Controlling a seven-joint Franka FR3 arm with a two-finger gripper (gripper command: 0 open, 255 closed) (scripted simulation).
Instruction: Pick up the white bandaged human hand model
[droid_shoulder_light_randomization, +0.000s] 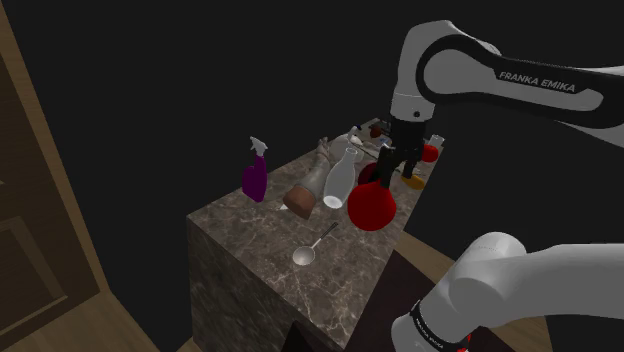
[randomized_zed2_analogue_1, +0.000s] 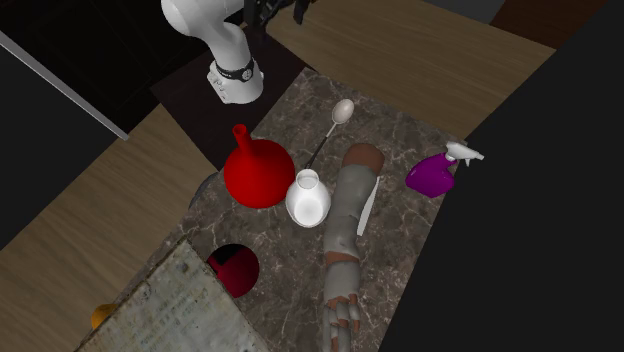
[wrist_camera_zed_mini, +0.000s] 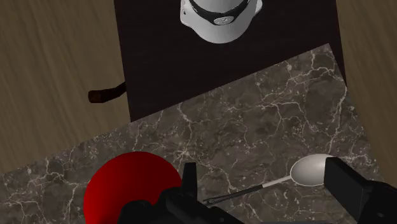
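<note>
Hanging above the worktop (randomized_zed2_analogue_1: 400, 100), the black hand (wrist_camera_zed_mini: 261, 175) has its two fingers wide apart and holds nothing. Under it lie a shiny spoon (wrist_camera_zed_mini: 308, 170) and a round red flask (wrist_camera_zed_mini: 130, 188). The bandaged hand model (randomized_zed2_analogue_1: 345, 225) lies flat farther along the worktop, between a white bottle (randomized_zed2_analogue_1: 308, 197) and a purple spray bottle (randomized_zed2_analogue_1: 438, 170), away from the fingers.

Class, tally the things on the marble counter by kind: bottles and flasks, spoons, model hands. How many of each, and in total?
Bottles and flasks: 3 (red flask, white bottle, purple spray bottle)
Spoons: 1 (spoon)
Model hands: 1 (hand model)
Total: 5, leaving out the half-hidden things beside the grey slab.
</note>
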